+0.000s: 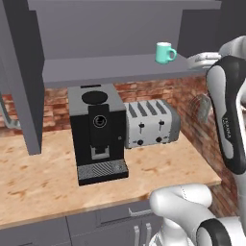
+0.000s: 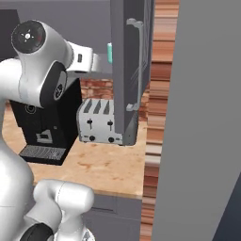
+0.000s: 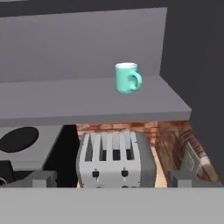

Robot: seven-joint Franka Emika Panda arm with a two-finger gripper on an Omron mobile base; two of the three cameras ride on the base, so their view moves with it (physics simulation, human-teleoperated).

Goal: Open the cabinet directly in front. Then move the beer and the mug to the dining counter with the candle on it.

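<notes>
Your gripper point(image 3: 109, 180) is closest to the hand camera, and its two dark fingers stand wide apart with nothing between them. One finger point(image 3: 37, 179) is low on the left and the other low on the right. Past them you look into the cabinet point(image 3: 87, 43), which is open. You can see the mug point(image 3: 127, 78) standing upright on the grey shelf, near the shelf's right end, with its handle turned to the right. It is well apart from your gripper.

From the left base camera, you see the mug point(image 1: 165, 53) on that same shelf, up high and close to the arm. Below the shelf, the toaster point(image 1: 151, 122) sits on the wood worktop point(image 1: 43, 178), just beside the black coffee machine point(image 1: 97, 134). From the right base camera, you see the cabinet door point(image 2: 128, 70) swung open, with its long silver handle point(image 2: 138, 66) facing you.
</notes>
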